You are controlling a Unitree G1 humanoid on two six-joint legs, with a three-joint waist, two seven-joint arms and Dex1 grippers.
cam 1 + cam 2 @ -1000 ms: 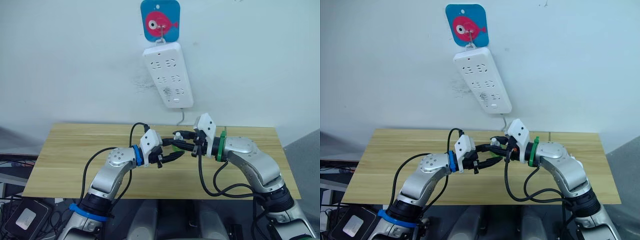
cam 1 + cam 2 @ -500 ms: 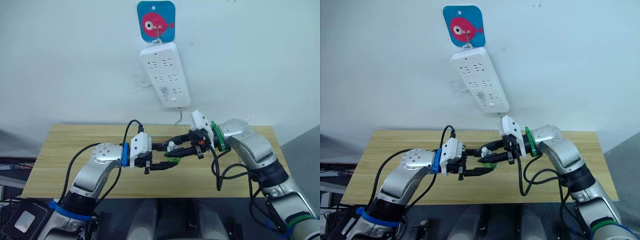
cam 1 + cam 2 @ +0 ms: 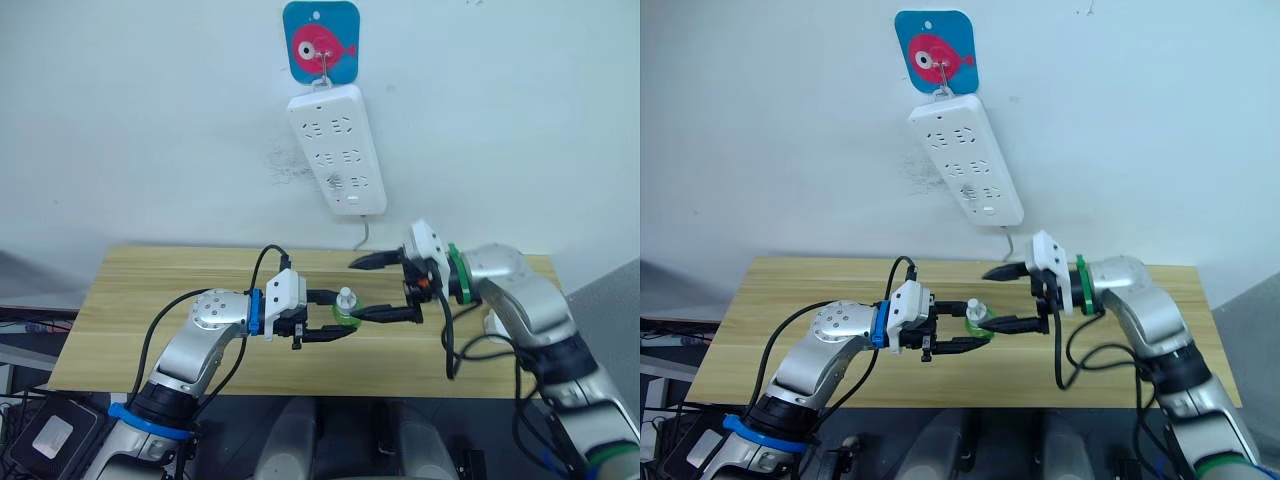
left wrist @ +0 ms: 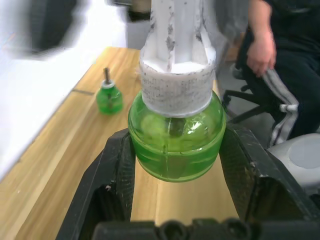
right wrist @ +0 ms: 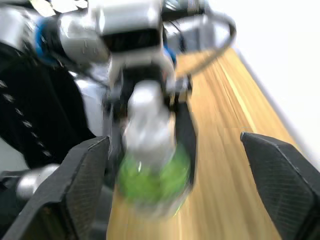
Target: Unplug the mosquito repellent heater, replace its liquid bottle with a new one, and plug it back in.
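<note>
The right gripper (image 3: 383, 288), closed in beside the capped green bottle (image 3: 345, 308) half a second ago, has drawn back toward the robot's right, and its fingers (image 3: 366, 262) now stand wide apart and clear of the bottle. The left gripper (image 3: 338, 322) alone now holds the bottle, clamped by its round body above the wooden surface (image 3: 130, 300), and has carried it slightly to the left of where the two grippers met a second ago.
</note>
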